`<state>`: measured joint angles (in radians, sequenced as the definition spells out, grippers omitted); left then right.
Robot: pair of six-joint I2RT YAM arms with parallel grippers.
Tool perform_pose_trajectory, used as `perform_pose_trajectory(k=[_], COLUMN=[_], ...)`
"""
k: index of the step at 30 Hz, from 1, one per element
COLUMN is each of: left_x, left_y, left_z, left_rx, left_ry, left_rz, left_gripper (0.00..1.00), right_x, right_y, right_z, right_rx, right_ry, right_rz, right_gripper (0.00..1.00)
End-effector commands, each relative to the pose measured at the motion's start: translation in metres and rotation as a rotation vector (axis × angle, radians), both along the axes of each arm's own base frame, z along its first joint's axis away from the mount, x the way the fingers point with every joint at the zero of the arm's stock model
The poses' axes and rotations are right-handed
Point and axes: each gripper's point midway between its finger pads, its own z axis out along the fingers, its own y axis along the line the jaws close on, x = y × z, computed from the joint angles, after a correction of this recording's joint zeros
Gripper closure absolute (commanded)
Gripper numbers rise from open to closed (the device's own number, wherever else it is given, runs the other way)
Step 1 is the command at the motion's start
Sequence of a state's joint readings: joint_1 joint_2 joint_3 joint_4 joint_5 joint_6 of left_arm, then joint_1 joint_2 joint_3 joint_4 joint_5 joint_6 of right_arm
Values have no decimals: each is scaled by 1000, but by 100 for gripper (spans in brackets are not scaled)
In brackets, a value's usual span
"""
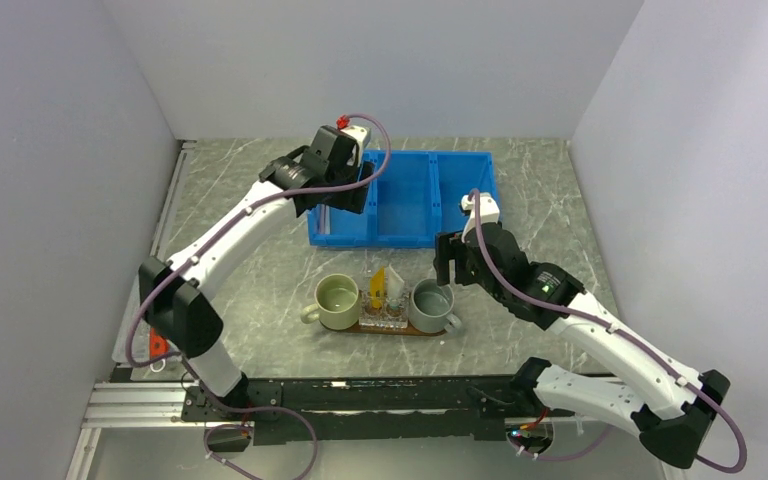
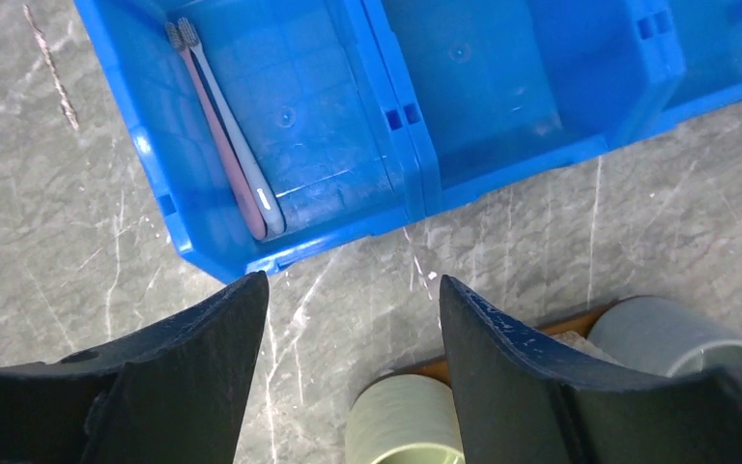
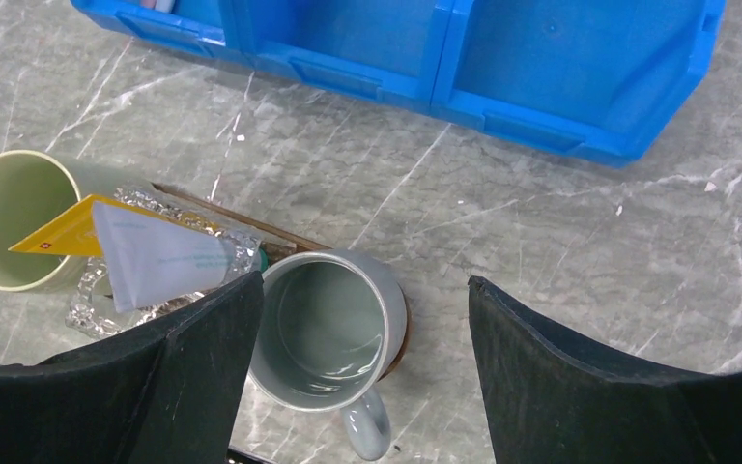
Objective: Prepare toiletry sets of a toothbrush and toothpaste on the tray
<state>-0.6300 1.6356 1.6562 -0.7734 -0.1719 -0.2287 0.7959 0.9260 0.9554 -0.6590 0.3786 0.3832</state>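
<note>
A pinkish toothbrush [image 2: 220, 135] and a pale grey toothbrush [image 2: 239, 150] lie side by side in the left compartment of the blue bin [image 2: 502, 97]. My left gripper [image 2: 353, 290] is open and empty, above the table just in front of that compartment; in the top view it [image 1: 345, 190] hovers over the bin. The yellow tube [image 3: 58, 234] and the white tube [image 3: 159, 261] stand leaning in a clear holder [image 3: 92, 304] on the dark-brown tray [image 3: 280, 239]. My right gripper [image 3: 365, 290] is open and empty above the grey mug [image 3: 324, 329].
A green mug [image 1: 338, 300] and the grey mug [image 1: 432, 305] stand at the two ends of the tray [image 1: 400, 328], with the holder between them. The blue bin [image 1: 430, 200] sits behind it. White walls close in the table on three sides.
</note>
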Motion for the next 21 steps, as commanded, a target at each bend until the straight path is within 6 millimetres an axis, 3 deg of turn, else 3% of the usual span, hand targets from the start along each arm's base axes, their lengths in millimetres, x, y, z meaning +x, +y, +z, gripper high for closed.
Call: perform_pose_trajectory(k=[1, 7, 21], left_x=[27, 55, 98], left_y=[-13, -12, 19], left_z=[8, -32, -111], left_rx=[-72, -23, 50], left_ry=[-22, 44, 167], left_rz=[6, 58, 180], left_gripper=[32, 37, 43], right_x=[-4, -7, -8], right_y=[-5, -7, -5], right_z=[3, 5, 2], right_rx=[-4, 4, -24], right_ry=[-17, -24, -27], right_rz=[14, 30, 77], right_gripper=[21, 21, 21])
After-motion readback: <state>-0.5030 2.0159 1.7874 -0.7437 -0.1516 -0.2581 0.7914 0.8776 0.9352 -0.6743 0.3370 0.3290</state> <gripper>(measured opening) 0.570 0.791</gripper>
